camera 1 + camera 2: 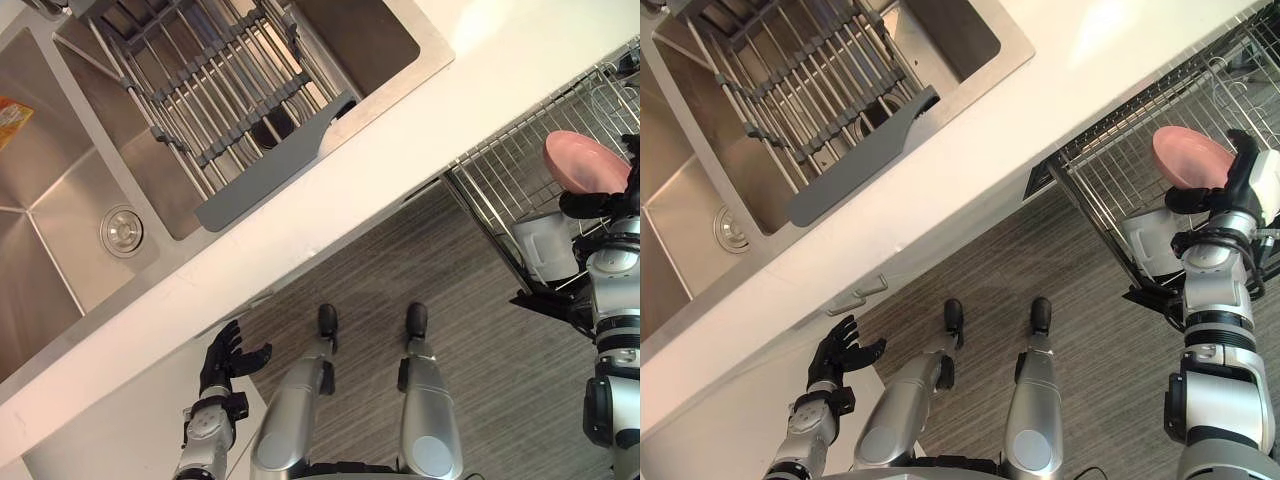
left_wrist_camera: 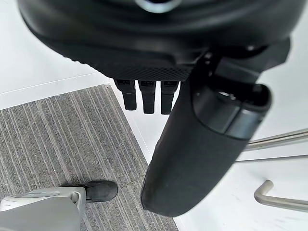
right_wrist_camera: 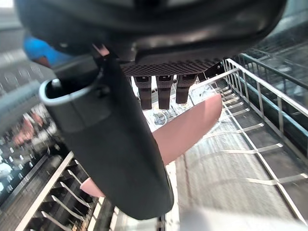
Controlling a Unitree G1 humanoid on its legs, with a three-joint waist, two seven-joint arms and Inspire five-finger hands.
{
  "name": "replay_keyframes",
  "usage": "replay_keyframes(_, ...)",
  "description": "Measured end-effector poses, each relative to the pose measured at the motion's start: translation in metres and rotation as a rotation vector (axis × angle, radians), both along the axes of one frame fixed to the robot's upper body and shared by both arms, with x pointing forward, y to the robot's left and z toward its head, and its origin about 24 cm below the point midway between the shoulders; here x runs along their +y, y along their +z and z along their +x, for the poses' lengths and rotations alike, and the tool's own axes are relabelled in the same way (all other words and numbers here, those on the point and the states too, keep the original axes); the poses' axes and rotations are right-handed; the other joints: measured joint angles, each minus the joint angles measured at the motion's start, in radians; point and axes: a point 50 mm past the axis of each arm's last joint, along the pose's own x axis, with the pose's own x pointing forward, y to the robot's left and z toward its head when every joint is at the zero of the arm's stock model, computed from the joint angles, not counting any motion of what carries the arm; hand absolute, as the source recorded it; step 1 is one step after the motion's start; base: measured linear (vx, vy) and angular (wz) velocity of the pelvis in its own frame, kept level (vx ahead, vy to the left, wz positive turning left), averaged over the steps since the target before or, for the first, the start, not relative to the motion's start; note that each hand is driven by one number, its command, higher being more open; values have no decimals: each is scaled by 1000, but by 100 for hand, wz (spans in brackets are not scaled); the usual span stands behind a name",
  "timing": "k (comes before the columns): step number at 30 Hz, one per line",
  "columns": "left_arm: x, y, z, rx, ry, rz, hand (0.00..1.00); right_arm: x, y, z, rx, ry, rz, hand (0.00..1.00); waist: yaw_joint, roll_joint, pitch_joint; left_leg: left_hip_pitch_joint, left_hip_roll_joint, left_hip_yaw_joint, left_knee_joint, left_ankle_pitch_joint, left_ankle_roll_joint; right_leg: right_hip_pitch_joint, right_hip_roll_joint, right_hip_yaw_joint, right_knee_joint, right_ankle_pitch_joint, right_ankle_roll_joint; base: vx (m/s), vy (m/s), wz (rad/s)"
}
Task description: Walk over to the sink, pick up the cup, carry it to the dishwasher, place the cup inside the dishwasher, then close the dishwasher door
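A pink bowl (image 1: 1188, 157) is at my right hand (image 1: 1243, 172), over the wire dishwasher rack (image 1: 1110, 165) at the right. The right wrist view shows the bowl (image 3: 190, 126) lying between the thumb (image 3: 115, 144) and the fingers (image 3: 163, 91), with the rack's wires (image 3: 250, 108) past it. My right hand is opening at the bowl. Down at the lower left, my left hand (image 1: 226, 357) hangs open in front of the white cabinet and holds nothing; its thumb (image 2: 202, 144) and straight fingers (image 2: 149, 98) show above the floor.
A steel sink (image 1: 60, 200) with a drain (image 1: 122, 230) lies at the upper left, with a grey roll-up drying rack (image 1: 200, 90) across it. The white counter (image 1: 400, 150) runs diagonally. A white container (image 1: 545, 245) sits in the dishwasher rack. Grey striped floor lies below.
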Motion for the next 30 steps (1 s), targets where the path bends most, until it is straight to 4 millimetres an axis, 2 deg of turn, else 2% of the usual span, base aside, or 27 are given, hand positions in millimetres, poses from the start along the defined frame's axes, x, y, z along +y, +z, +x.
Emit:
replay_keyframes(5,2,0,0,4,11,1,90,11,4,-21,-138,10,-20,90,0,-12,0,39,12,-15,-21,8,-10,39,10,-17,-2,-6,5,-9,-36,6)
replay_keyframes(7,8,1,-1,-2,37,4,90,13,-5,-31,-187,5,39,90,-2,-32,-2,49,17,-19,-33,12,-16,46,15,-21,-2,-13,7,-17,-45,3)
replay_keyframes(9,10,2,-1,0,41,7,90,12,-12,-37,-191,-5,64,90,-3,-40,-2,55,19,-23,-35,14,-18,52,17,-25,-2,-14,6,-2,-38,6)
replay_keyframes(12,13,0,-3,17,58,3,90,9,-39,-57,-192,-23,174,90,-4,-63,-10,81,22,-25,-35,11,-21,79,21,-31,-2,-22,6,8,-8,3)
replay_keyframes(15,24,1,-5,21,93,11,90,12,-60,-69,-163,-1,237,90,-9,-91,-24,90,26,-23,-35,8,-23,88,25,-28,-5,-23,6,18,-9,-3)
replay_keyframes(19,35,3,-8,29,111,30,90,10,-86,-89,-148,-9,352,90,-14,-116,-39,123,30,-13,-31,-9,-27,125,30,-21,-22,-23,5,18,6,-7)
replay_keyframes(24,45,0,-16,50,156,30,90,11,-113,-125,-219,-73,511,90,-18,-137,-60,143,33,-7,-22,-33,-29,148,31,-22,-22,-38,8,48,5,-3)
replay_keyframes(28,46,-9,-33,109,176,10,90,12,-134,-156,-279,-135,659,90,-15,-144,-88,148,49,28,45,-98,-29,183,32,-18,-23,-54,7,83,19,-11)
replay_keyframes(30,44,-12,-39,127,187,-4,90,13,-139,-164,-302,-143,701,90,-14,-139,-100,142,60,51,85,-133,-35,193,35,-15,-22,-61,7,71,20,-14)
